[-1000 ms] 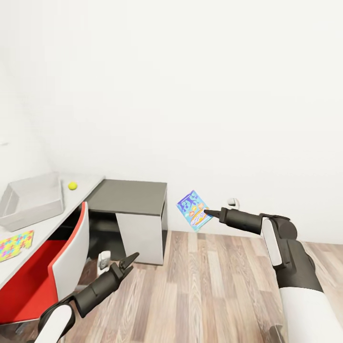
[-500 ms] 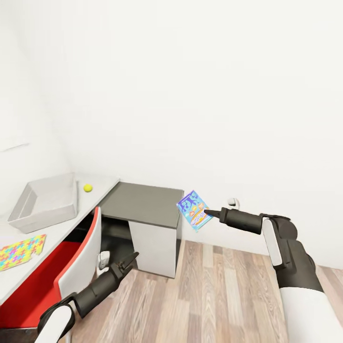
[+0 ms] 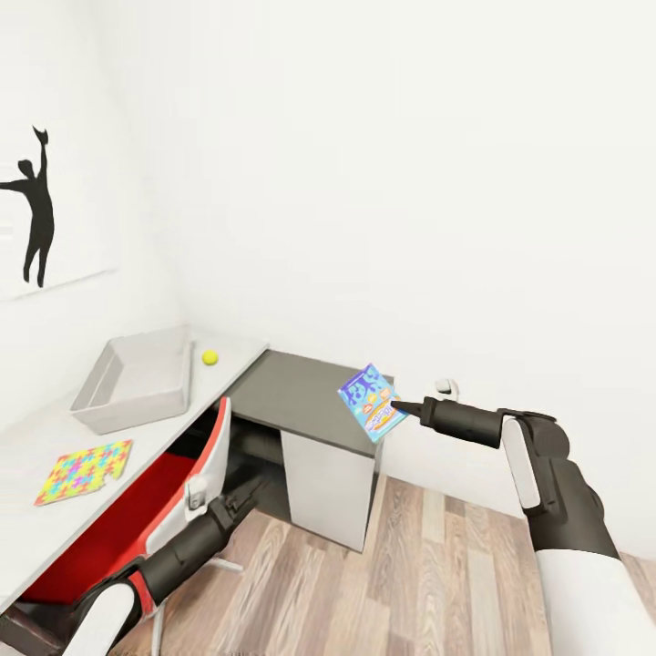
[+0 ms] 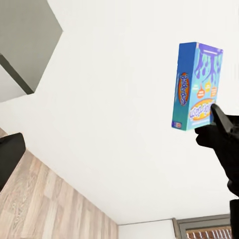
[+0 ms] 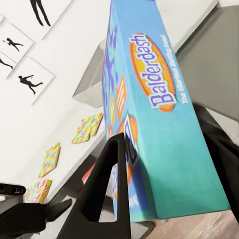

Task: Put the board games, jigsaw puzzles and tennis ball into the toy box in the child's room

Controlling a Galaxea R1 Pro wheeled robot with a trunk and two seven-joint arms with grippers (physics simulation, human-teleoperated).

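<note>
My right gripper (image 3: 397, 405) is shut on a small blue board game (image 3: 371, 402), held on edge in the air by the table's dark corner section (image 3: 310, 390). The right wrist view shows this "Balderdash" box (image 5: 149, 99) clamped between both fingers (image 5: 107, 184). On the light-grey table (image 3: 36, 437) stand the open toy box (image 3: 137, 381), the tennis ball (image 3: 210, 357) beside it and a jigsaw puzzle (image 3: 84, 471). Another jigsaw puzzle (image 5: 88, 128) (image 5: 50, 159) and a yellow board game (image 5: 37, 191) lie further along. My left gripper (image 3: 242, 497) hangs low by the chair, open and empty.
A red-and-white chair (image 3: 137, 519) is pushed under the table in front of my left arm. Black silhouette prints (image 3: 36, 205) hang on the white wall. Wood-plank floor (image 3: 428, 565) stretches to the right of the desk.
The camera has swung left: table, toy box and ball slid right in the picture and a silhouette print came into view. Both arms keep their pose; the blue box stays gripped.
</note>
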